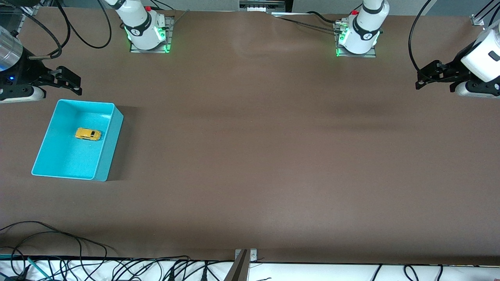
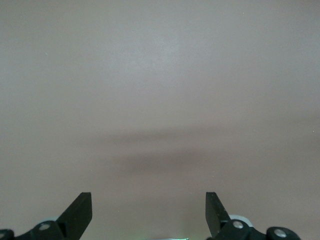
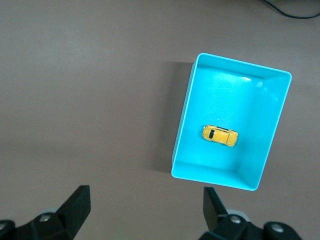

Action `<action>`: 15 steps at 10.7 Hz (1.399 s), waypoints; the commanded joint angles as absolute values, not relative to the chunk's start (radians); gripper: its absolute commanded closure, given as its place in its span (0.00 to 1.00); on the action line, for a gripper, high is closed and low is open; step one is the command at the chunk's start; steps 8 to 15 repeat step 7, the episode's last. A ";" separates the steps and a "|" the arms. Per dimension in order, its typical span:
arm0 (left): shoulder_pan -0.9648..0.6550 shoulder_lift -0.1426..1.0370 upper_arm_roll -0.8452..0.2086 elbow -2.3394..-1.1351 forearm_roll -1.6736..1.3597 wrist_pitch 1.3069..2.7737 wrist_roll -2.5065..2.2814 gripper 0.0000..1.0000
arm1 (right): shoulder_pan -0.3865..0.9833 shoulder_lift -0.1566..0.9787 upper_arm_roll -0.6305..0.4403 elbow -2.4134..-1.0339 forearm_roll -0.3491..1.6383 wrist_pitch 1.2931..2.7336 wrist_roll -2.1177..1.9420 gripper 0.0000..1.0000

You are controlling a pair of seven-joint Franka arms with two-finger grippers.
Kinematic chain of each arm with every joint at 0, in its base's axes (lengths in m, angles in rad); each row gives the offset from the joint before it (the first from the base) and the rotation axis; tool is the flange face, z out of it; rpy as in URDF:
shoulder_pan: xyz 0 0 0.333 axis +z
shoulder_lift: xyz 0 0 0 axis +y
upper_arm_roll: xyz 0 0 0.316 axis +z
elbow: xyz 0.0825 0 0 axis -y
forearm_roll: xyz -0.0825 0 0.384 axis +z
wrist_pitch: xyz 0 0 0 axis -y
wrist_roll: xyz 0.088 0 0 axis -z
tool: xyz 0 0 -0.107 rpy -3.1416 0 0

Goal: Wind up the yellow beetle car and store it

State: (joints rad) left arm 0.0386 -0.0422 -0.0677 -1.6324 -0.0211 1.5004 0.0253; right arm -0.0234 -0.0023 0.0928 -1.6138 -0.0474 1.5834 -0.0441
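The yellow beetle car (image 1: 88, 134) sits on its wheels inside the turquoise bin (image 1: 107, 150) at the right arm's end of the brown table (image 1: 265, 156). The right gripper (image 1: 66, 82) hovers at the bin's 12 o'clock, fingers spread, holding nothing. The left gripper (image 1: 431, 76) waits over bare table at the left arm's end, fingers spread.

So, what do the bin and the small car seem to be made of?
Bin: probably moulded plastic, with thin even turquoise walls and a soft sheen on its floor. Car, lying in the bin: glossy yellow painted shell with dark windows; die-cast metal or plastic, the look does not settle which.
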 commanded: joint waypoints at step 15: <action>0.044 -0.028 -0.071 -1.598 -0.034 1.474 0.020 0.00 | 0.060 0.012 -0.003 -1.578 -0.058 1.545 -0.028 0.00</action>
